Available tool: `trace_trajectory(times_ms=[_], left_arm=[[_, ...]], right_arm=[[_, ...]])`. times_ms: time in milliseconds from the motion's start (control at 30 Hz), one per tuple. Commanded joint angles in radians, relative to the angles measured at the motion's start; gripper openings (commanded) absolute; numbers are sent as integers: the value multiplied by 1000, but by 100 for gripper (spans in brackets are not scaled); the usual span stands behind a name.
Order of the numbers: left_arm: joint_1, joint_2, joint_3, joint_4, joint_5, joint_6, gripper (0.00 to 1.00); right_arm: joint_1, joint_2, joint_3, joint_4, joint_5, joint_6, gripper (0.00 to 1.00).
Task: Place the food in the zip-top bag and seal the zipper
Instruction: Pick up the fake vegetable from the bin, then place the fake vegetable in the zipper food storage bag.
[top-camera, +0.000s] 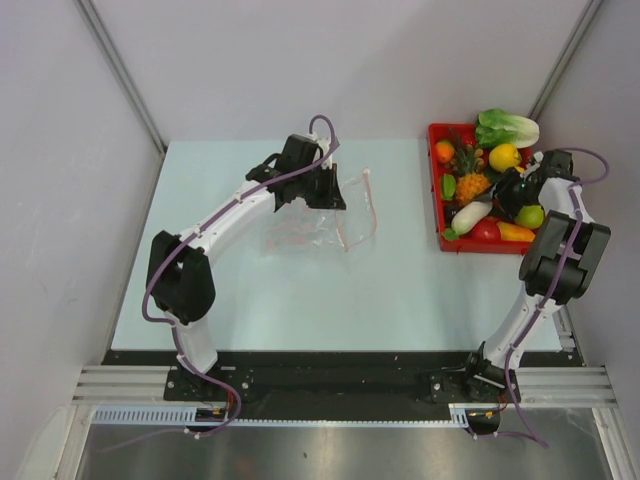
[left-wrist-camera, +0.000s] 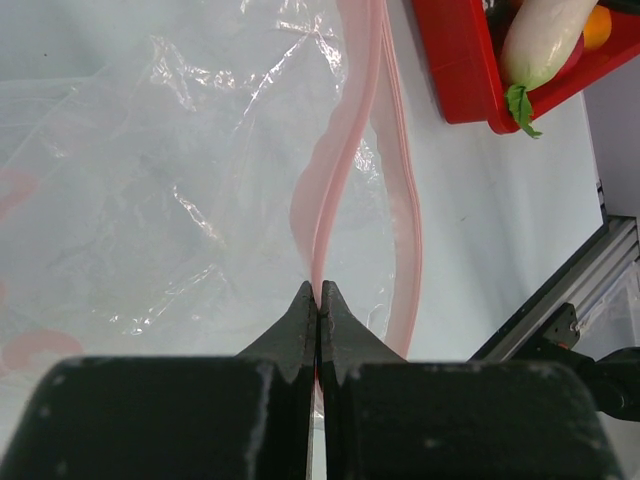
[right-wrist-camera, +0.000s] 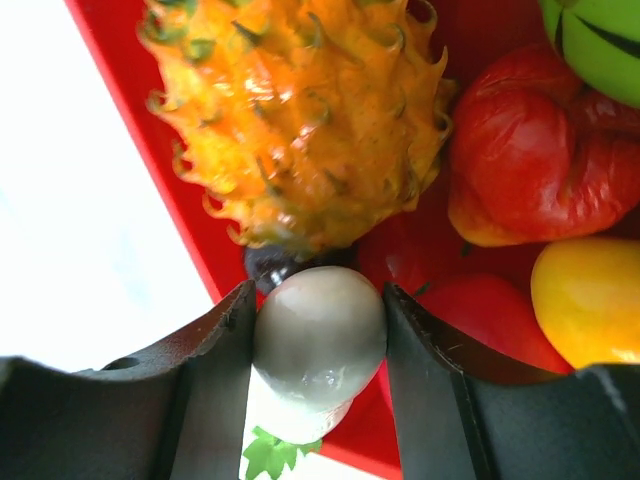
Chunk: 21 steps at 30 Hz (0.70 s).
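The clear zip-top bag (top-camera: 305, 228) hangs from my left gripper over the pale table, its mouth open toward the right. My left gripper (top-camera: 318, 192) is shut on the near lip of the pink zipper (left-wrist-camera: 340, 170); the far lip (left-wrist-camera: 405, 200) bows away from it. The bag (left-wrist-camera: 150, 200) looks empty. The food lies in the red tray (top-camera: 436, 180): a pineapple (top-camera: 470, 180), a lemon (top-camera: 505, 157), a lettuce (top-camera: 508, 128) and a white radish (top-camera: 470, 215). My right gripper (right-wrist-camera: 318, 291) is closed round the tip of the white radish (right-wrist-camera: 318, 345), inside the tray beside the pineapple (right-wrist-camera: 300, 110).
The tray's left wall (right-wrist-camera: 130, 130) is just beside my right fingers. A red fruit (right-wrist-camera: 530, 150), a yellow one (right-wrist-camera: 590, 300) and a green one (right-wrist-camera: 600, 40) crowd the right side. The radish's leafy end (left-wrist-camera: 520, 100) overhangs the tray's corner. The table's metal rail (left-wrist-camera: 590, 290) lies at the near edge.
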Motion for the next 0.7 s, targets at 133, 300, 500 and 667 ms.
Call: trace_trajectory(times_ms=[133,300,500,667], left_arm=[[19,-35,3,33,131,-67,0],[37,-53,11,32,189,-102,0],[42,-53,61,25,251,-133,0],[48,-50,149,12,315,-173,0]], right_arm=[[-39,-208,42,0,-210,49,0],[60,-401,-20,286,-228,171,0],[323,-532,-64,543,-60,218,0],[522,-569,-67,594,85,99,0]])
